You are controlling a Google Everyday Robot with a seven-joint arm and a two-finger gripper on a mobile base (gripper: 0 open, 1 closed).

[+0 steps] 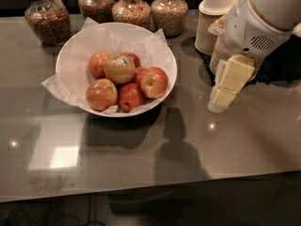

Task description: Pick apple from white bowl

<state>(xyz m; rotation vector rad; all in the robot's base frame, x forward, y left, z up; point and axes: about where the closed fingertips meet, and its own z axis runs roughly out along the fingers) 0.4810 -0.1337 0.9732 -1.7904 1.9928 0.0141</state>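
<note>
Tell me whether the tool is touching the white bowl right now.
Apart. The camera view shows the tool hanging over the table to the right of the white bowl, with a strip of bare tabletop plainly between them.
</note>
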